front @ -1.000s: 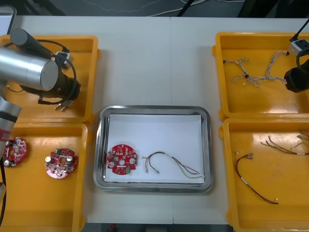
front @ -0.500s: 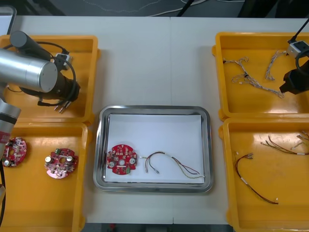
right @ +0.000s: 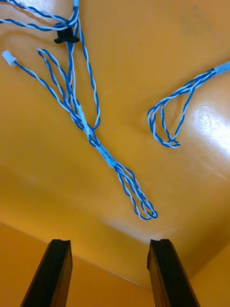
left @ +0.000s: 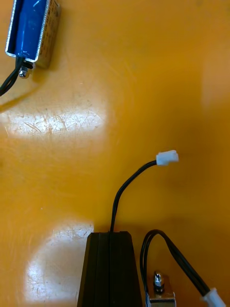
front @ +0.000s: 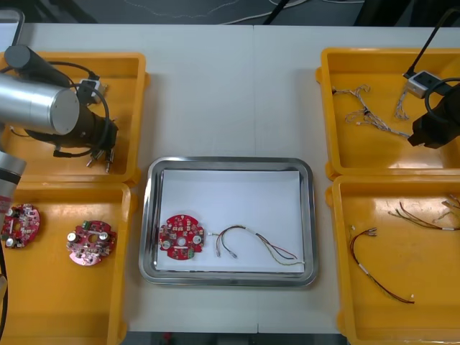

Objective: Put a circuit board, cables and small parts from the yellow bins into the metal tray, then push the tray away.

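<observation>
The right gripper hangs low over the floor of the far right yellow bin. Its fingers are spread wide with nothing between them. Just past the tips lies the looped end of a twisted blue and white cable. That end sits inside the gap, closer to one finger than the other. From there the cable's long axis runs away from the fingers on a slant, neither square across the gap nor straight along it. My guess is that the wrist needs a small turn before it comes down, so the fingers close across the strand and not along it. A second loop of the same kind of cable lies farther out, apart from the first.

This arm is plainly the nearer one for that cable. The metal tray sits on the counter to the robot's left of these fingers and closer to its body. It already holds a circuit board and a cable of coloured wires.

The left gripper is over the far left yellow bin, fingers pressed together. A thin black cable comes out right at their tips and looks nipped between them. A small metal part lies just beside them.
</observation>
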`<state>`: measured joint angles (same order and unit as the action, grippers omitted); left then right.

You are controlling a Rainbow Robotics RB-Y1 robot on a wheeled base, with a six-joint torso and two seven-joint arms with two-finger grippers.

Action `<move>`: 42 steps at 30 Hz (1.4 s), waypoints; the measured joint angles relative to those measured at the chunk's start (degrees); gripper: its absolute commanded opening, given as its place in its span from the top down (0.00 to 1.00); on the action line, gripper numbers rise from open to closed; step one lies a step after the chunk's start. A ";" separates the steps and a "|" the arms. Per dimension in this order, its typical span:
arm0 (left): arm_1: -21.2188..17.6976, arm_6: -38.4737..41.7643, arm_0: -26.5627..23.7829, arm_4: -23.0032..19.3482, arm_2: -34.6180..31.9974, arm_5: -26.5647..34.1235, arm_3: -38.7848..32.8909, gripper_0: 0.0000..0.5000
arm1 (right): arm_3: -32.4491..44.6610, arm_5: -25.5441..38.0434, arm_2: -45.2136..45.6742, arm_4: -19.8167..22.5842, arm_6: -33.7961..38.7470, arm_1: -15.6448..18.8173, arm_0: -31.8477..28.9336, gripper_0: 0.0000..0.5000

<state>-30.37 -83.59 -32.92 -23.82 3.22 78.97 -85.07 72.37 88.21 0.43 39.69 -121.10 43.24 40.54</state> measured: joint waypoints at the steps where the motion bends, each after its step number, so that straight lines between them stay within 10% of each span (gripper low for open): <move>1: 0.00 0.00 0.00 -0.34 -0.37 0.89 -0.38 1.00 | 0.00 -0.29 -0.13 0.01 -0.02 -0.01 0.01 0.07; 12: -0.25 0.00 0.00 -3.31 -4.27 9.33 -4.89 1.00 | 0.00 -5.52 -4.47 -0.72 -0.15 -1.07 0.91 0.07; 42: -3.08 -7.47 0.00 -2.63 -8.63 3.28 0.86 1.00 | -9.46 -12.25 -6.24 -0.93 -7.35 -2.08 3.65 0.09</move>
<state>-33.46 -91.06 -32.93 -26.45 -5.41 82.24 -84.21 62.91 75.96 -5.82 38.76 -128.45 41.15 44.19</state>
